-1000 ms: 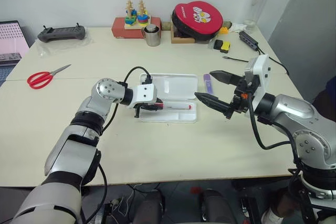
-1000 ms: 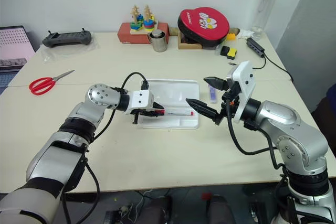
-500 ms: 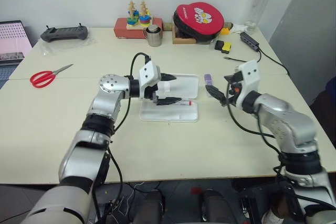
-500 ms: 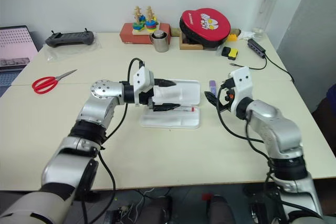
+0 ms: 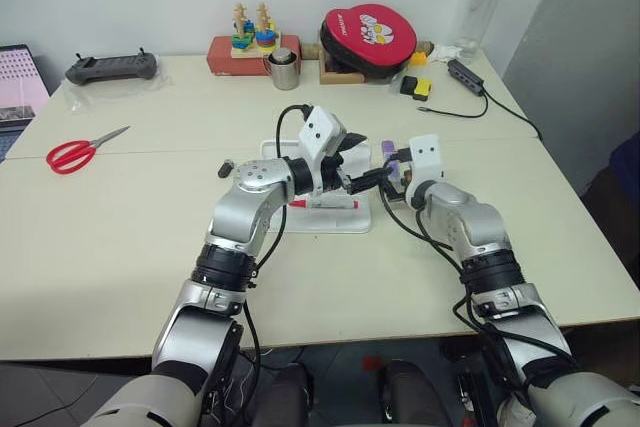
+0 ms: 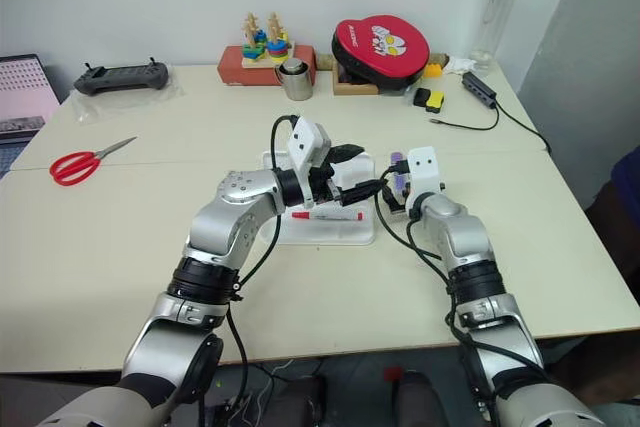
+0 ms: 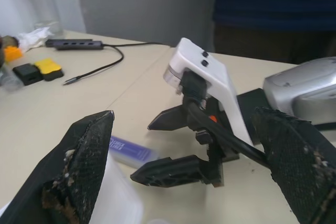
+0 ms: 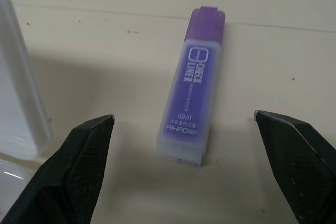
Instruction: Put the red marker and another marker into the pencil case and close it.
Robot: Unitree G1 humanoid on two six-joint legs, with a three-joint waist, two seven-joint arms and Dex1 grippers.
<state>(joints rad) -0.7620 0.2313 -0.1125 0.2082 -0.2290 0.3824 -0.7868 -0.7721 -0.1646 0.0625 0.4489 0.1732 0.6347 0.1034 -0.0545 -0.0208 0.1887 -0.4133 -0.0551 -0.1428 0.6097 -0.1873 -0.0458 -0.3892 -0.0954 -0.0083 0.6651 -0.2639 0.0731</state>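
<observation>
1. the red marker (image 6: 327, 215) lies flat in the near tray of the pencil case (image 6: 345, 234), its long axis running along the case's long side, red cap toward the robot's left.
2. one purple marker (image 8: 191, 109) lies flat on the table (image 6: 150, 237) just beside the case's right edge, apart from it; its long axis runs away from the robot, darker cap at the far end, paler body nearer.
3. the one pencil case is open, its lid lying back on the far side, much of it hidden behind the left gripper.
4. the right gripper (image 8: 184, 145) sits low over the purple marker, fingers spread wide either side of it, not touching it.
5. the left gripper (image 6: 357, 172) hangs above the case, roughly level, aimed toward the right gripper, its fingers wide apart and holding nothing.
6. further out: one pair of red scissors (image 6: 85, 160) at the left, one round red pouch (image 6: 380, 45), one metal cup (image 6: 293, 78) and one clear bottle (image 6: 497, 9) along the far edge.
7. a small dark piece (image 5: 227, 163) lies left of the case, possibly a cap.
</observation>
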